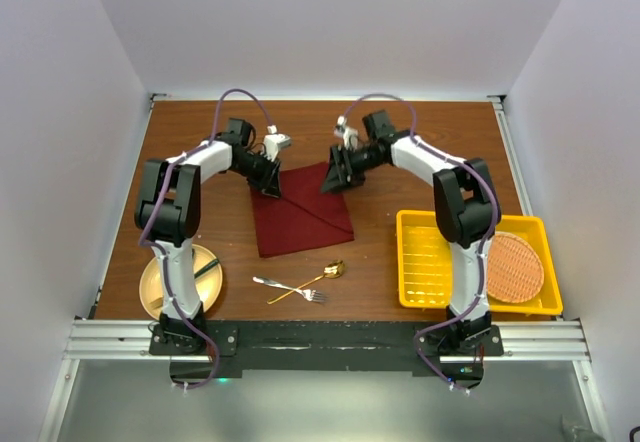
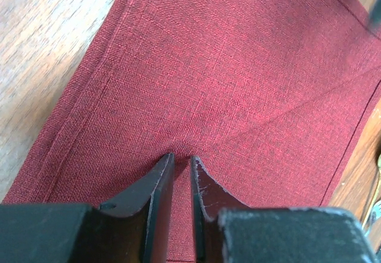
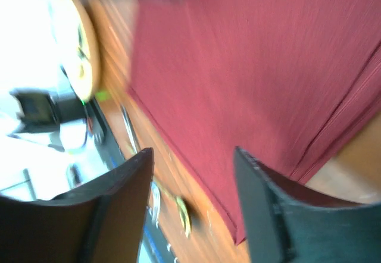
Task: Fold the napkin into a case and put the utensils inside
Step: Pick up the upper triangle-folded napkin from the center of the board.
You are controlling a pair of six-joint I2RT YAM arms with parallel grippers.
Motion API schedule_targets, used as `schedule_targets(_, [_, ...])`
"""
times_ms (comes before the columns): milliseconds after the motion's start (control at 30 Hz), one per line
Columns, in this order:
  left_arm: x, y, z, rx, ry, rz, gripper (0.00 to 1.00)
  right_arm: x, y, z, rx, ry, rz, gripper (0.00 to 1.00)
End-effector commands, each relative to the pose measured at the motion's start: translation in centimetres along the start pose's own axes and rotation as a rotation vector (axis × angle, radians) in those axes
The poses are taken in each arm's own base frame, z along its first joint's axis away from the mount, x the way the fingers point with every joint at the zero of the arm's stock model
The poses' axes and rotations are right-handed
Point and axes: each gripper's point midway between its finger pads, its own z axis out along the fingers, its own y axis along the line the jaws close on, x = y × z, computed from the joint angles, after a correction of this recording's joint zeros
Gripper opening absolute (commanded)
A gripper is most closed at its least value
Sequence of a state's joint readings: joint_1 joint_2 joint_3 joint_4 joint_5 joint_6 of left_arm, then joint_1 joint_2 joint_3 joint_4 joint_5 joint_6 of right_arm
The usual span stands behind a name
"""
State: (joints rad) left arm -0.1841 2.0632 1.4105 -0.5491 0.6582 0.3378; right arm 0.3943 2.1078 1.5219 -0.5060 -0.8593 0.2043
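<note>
Two utensils, a silver fork (image 1: 268, 283) and a gold spoon (image 1: 330, 271), lie crossed by the middle of the table's (image 1: 400, 142) near edge, just clear of the maroon napkin (image 1: 300, 214), which lies flat at the table's centre, folded with a diagonal crease. At the napkin's far left corner the left gripper (image 2: 181, 159) has its jaws drawn nearly together, pinching the cloth; over the far right corner the right gripper (image 3: 193, 153) hangs with jaws wide apart and nothing between them
</note>
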Motion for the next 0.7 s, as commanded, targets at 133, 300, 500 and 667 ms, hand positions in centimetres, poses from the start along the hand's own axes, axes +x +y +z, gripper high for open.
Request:
schedule_targets(133, [0.1,0.7,1.1,-0.039,0.039,0.151,0.23,-11.9,-2.0,-3.4,0.104,-0.272,-0.108,0.75])
schedule_targets(300, [0.0,0.6,1.3,-0.037,0.041,0.172,0.23,-14.2,-5.6,-2.1,0.189,-0.298,-0.129,0.78])
schedule_targets(500, [0.3,0.8,1.5,-0.036,0.049,0.173,0.23,-13.5,-8.0,-0.4,0.201,-0.256,-0.173,0.82])
schedule_targets(667, [0.2,1.0,1.6,-0.04,0.048,0.171,0.23,-11.7,-8.2,0.9,0.135,-0.199,-0.153,0.7])
